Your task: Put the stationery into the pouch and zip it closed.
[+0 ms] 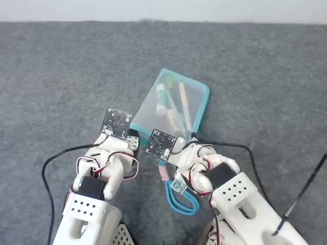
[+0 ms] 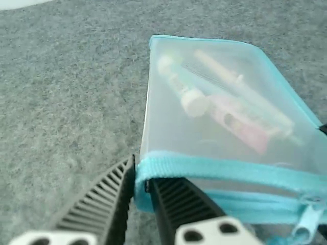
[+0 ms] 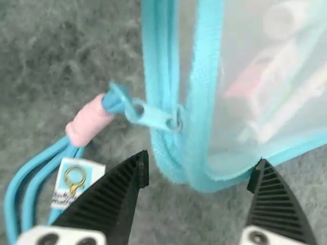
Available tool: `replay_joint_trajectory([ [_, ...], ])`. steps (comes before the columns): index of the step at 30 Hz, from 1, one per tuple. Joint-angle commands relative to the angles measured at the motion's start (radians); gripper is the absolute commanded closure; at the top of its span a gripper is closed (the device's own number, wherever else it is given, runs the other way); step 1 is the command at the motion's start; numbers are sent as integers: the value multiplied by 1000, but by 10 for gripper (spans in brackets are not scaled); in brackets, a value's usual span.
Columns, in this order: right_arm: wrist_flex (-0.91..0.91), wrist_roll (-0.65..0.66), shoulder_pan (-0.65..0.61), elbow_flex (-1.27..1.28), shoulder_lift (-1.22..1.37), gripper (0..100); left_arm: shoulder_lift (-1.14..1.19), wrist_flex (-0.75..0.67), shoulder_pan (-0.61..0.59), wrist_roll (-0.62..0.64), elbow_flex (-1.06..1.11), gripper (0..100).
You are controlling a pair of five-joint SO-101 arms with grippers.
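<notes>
High view: pouch (image 1: 149, 113) mouth partly hidden.

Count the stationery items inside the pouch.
3, all inside the pouch: white-capped tube, cream pen beside it, pink item nearer the zipper. Overlap may hide more.

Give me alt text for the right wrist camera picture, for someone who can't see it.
The open right pincer straddles the zipper-end corner of a translucent, blue-trimmed pouch holding stationery, on a grey carpeted table. The zipper pull sits near that corner, trailing a pink sleeve, a blue cord loop and a small tag.
</notes>
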Motion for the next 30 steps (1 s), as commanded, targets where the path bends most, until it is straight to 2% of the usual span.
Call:
replay_joint_trajectory([
  [1, -136, 12, 15, 28, -33, 691, -2, 26, -6, -9, -91, 988],
  [8, -346, 17, 62, 74, -33, 701, -2, 55, -6, -12, -102, 988],
  [14, -400, 101, 81, 75, -31, 898, -2, 52, -6, -12, -99, 988],
  [17, -403, 71, 85, 68, -31, 996, -2, 52, -6, -12, -97, 988],
  [21, -395, 64, 91, 29, -31, 991, -5, 51, -8, -12, -104, 984],
  [24, -397, 57, 140, -20, -24, 992, -34, 57, -23, -12, -122, 930],
  [27, -403, -9, 208, -63, 56, 992, -124, 91, -57, -9, -111, 878],
  [30, -403, -69, 266, -126, 189, 992, -255, 150, -51, -12, -79, 870],
])
